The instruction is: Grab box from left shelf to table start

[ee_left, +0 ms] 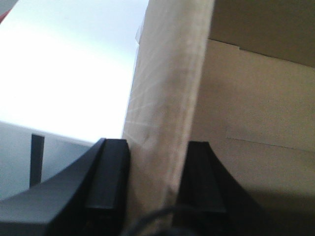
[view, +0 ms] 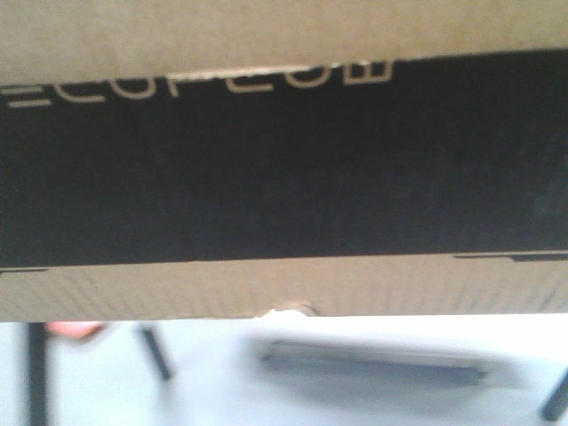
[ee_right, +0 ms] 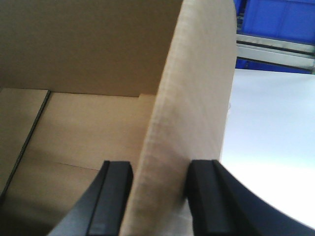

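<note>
**A:** Front view first. What fills it?

**B:** The box (view: 284, 169), so close to the lens that only its black panel (view: 284, 204) and the brown bands above and below it show. The lettering is cut off at the top. A nick (view: 288, 311) marks the lower edge.

**A:** Is it resting on anything?

**B:** Cannot tell. Under the edge is what may be the desk (view: 195, 382), pale and blurred, with a dark bar (view: 373, 364) on it (too soft to name). The box looks clear of it, so I'd judge it lifted and not yet set down.

**A:** Left wrist view?

**B:** The left fingers (ee_left: 110, 182) are clamped on an upright cardboard wall (ee_left: 162, 108). One finger is outside and one inside, both hard against the board. Pinching the rim makes sense, since the box is far too wide for one pair of fingers to span.

**A:** Right wrist view?

**B:** The same in mirror. The right fingers (ee_right: 114, 196) are closed on the opposite wall (ee_right: 192, 98), with the box's inside to their left. At top right the shelf (ee_right: 275, 49) shows its silver rail under blue bins (ee_right: 280, 14), well apart from the box.

**A:** Why two arms?

**B:** A grip on each side keeps the load level. Thin board could buckle or slip if one side leads, so lowering it calls for matched arms.
</note>
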Available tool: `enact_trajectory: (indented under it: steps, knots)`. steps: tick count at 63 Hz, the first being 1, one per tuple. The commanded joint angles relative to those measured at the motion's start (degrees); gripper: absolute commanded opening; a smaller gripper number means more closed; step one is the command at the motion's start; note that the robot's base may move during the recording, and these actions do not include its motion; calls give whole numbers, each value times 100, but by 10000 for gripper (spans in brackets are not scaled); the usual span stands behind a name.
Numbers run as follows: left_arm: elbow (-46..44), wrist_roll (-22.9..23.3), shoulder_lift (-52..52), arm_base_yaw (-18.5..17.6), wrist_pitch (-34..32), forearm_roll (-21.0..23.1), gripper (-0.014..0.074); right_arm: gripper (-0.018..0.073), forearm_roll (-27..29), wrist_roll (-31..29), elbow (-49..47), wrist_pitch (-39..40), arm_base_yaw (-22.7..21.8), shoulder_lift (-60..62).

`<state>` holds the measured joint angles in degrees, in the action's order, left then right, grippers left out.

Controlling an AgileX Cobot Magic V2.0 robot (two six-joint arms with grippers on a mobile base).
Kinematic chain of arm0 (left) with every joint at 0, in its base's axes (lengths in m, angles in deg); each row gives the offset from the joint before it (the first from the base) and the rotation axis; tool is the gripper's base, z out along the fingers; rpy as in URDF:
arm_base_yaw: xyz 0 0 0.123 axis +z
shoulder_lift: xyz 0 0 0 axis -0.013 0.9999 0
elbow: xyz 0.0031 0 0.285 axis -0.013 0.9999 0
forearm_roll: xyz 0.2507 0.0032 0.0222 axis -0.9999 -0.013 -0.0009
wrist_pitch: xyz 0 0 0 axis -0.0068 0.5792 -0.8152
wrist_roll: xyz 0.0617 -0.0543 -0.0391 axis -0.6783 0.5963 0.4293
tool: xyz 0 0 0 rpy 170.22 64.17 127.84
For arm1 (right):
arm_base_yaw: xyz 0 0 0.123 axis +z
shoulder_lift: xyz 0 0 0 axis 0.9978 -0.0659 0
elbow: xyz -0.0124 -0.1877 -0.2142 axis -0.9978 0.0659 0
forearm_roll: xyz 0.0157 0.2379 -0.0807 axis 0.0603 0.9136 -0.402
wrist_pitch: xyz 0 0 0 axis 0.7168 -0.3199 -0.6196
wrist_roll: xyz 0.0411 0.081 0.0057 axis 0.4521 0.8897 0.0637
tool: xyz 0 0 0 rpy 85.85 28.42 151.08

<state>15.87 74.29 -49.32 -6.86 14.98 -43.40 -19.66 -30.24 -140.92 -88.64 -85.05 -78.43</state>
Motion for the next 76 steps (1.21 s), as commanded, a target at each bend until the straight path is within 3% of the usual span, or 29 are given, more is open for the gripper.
enact_trajectory:
  steps: [1,76]
  knots:
    - [-235,-419,-44,-127,-430,1796,-12,56,902,-36,-165,727,34,-108]
    - [-235,-419,-44,-127,-430,1796,-12,56,902,-36,-165,727,34,-108]
